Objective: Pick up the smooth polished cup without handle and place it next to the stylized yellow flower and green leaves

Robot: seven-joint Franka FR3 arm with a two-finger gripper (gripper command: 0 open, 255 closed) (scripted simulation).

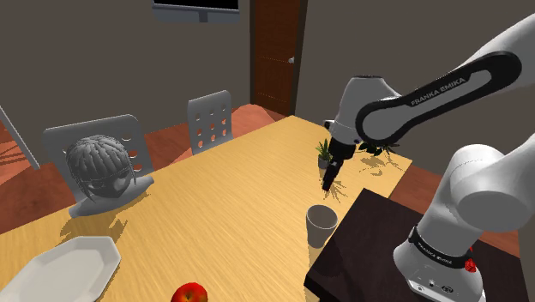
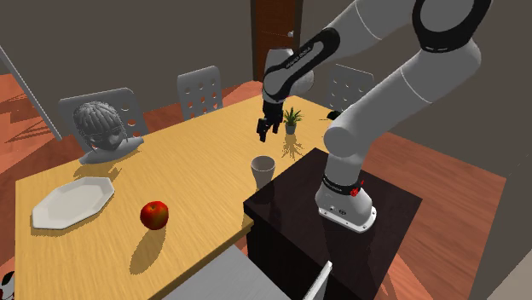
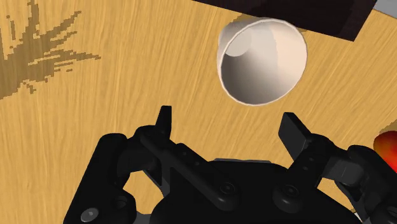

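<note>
My black fingers (image 3: 294, 135) showed against the honey-yellow, wood-grained surface (image 1: 231, 197); the cup (image 3: 264, 60) was plain off-white, the apple (image 2: 154, 214) red, the plate (image 2: 72, 200) white, the bust (image 1: 99, 172) grey, the potted plant (image 2: 292, 117) green, the stand (image 1: 377, 233) a very dark brown.

plain white handleless cup (image 1: 321, 225) stands upright and empty, apart from the small green potted plant (image 1: 324, 153)

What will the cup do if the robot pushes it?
The cup looks empty and thin-walled, so it is probably light and would slide on the table. Its bottom looks narrower than its rim, so a high push might tip it. Its smooth sides could slip from the gripper.
</note>
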